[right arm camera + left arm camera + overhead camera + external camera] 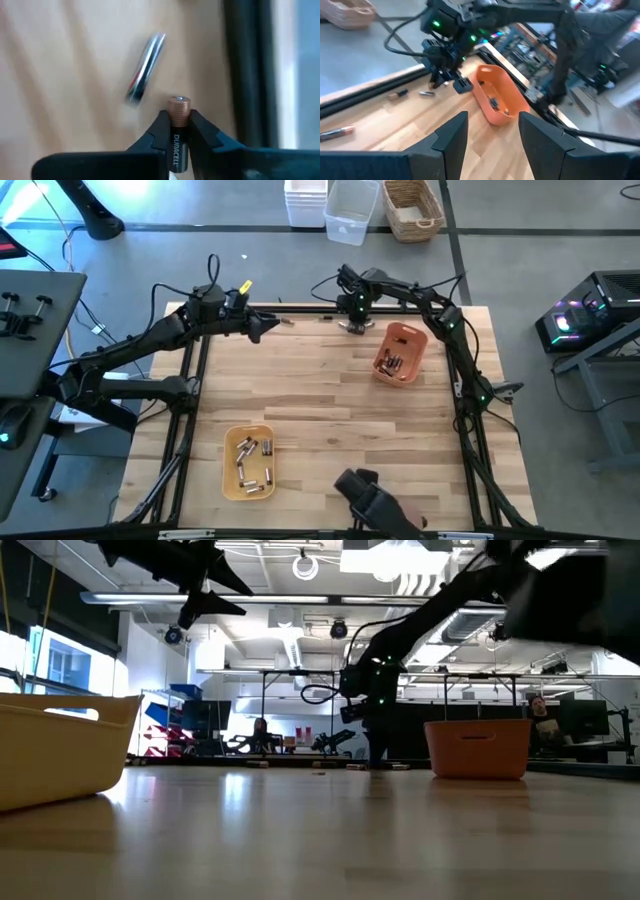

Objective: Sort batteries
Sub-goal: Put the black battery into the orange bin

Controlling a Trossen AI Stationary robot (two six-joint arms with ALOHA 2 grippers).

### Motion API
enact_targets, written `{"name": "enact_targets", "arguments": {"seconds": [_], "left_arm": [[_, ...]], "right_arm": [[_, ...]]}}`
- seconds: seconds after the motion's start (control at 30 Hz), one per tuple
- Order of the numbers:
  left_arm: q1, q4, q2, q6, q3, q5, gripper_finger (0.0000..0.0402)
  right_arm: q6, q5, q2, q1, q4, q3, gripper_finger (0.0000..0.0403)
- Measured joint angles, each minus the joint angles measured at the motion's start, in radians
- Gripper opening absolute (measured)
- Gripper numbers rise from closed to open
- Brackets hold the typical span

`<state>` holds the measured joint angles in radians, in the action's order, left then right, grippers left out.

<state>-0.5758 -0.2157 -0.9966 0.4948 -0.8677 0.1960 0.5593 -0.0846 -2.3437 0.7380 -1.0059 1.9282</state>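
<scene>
wooden table [320,400], orange tray [401,352] nearby

**Where your four cameras sit**

Your high view hangs above the table [330,410] and looks straight down, taking in the whole top, both arms and some floor around it. Your low view sits at the table's surface level, facing across the wood into the room behind; the yellow tray [55,745] stands close to its lens and the orange tray [478,748] farther off, and both show from above in the high view too. Your left wrist view looks forward past its own left claw [492,135] from well above the wood, across to the orange tray and the other arm. Your right wrist view sits very near the wood, looking past the right claw [176,122] at a Duracell battery [177,135].
</scene>
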Motion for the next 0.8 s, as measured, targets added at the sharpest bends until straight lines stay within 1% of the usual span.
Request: {"name": "enact_targets", "arguments": {"seconds": [0.03, 0.1, 0.2, 0.27, 0.37, 0.43, 0.5, 0.57, 0.7, 0.8], "left_arm": [[0.0, 0.0, 0.0, 0.0, 0.0, 0.023, 0.017], [0.0, 0.002, 0.0, -0.001, 0.0, 0.061, 0.017], [0.001, 0.002, 0.0, -0.001, 0.0, 0.066, 0.017], [0.001, 0.003, 0.0, -0.008, 0.0, 0.066, 0.017], [0.0, 0.003, 0.0, -0.035, 0.0, 0.068, 0.017], [0.0, 0.003, 0.0, -0.037, 0.0, 0.086, 0.017], [0.0, 0.003, 0.0, -0.038, 0.0, 0.118, 0.017], [0.0, 0.003, 0.0, -0.051, 0.0, 0.135, 0.017], [0.001, 0.003, 0.0, -0.069, 0.0, 0.136, 0.017], [0.0, 0.003, 0.0, -0.105, 0.0, 0.136, 0.017]], "right_arm": [[0.0, -0.007, 0.015, 0.0, -0.023, 0.001, 0.0022], [-0.001, -0.019, 0.054, 0.0, -0.008, 0.017, 0.0022], [-0.012, -0.052, 0.132, 0.001, -0.018, 0.023, 0.0022], [-0.047, -0.082, 0.166, 0.002, -0.04, 0.023, 0.0022], [-0.153, -0.176, 0.238, -0.001, -0.144, 0.021, 0.0022], [-0.179, -0.196, 0.295, -0.017, -0.24, 0.006, 0.0022], [-0.203, -0.151, 0.346, -0.036, -0.284, -0.063, 0.0022], [-0.252, -0.135, 0.407, -0.049, -0.269, -0.18, 0.0022], [-0.405, -0.122, 0.595, -0.058, -0.153, -0.461, 0.0022], [-0.519, -0.064, 0.702, -0.06, -0.022, -0.647, 0.0022]]}}
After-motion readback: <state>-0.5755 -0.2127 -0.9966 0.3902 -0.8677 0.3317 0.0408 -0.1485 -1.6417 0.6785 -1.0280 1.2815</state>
